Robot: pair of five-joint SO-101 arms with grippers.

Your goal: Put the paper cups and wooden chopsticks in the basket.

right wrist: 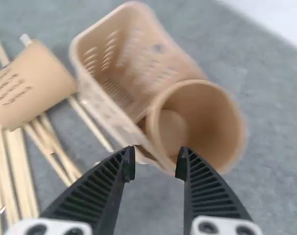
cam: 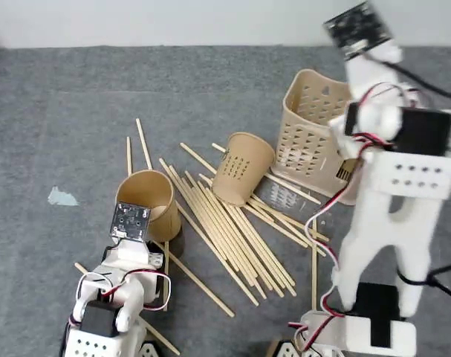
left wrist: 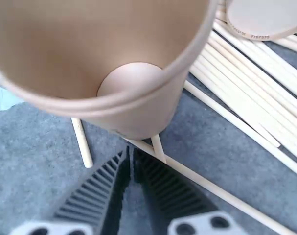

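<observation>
High view: a grey felt-like mat [cam: 62, 111] is covering the table. The upright cup [cam: 145, 195], smooth tan paper with a rolled rim, is standing just ahead of my left arm [cam: 114, 297]. The second cup [cam: 242, 167] is lying on its side across the chopsticks [cam: 225, 223], thin pale wooden rods fanning over the middle. The basket [cam: 307, 126], beige plastic with slotted walls, is leaning beside my right arm [cam: 392, 201].

Left wrist view: my left pincer [left wrist: 131, 164], black with ribbed jaws, is sitting closed down to a hairline slit and gripping nothing. Its tips are pointing at the foot of the upright cup, near it, with one stick crossing just in front of them.

Right wrist view: my right pincer [right wrist: 155, 164] is gaping partway and holding nothing. Its tips are sitting at the basket's lower corner and the round mouth of a third cup [right wrist: 202, 127]. It's blurry here, so I can't tell whether that cup is lying inside the basket or against it.
</observation>
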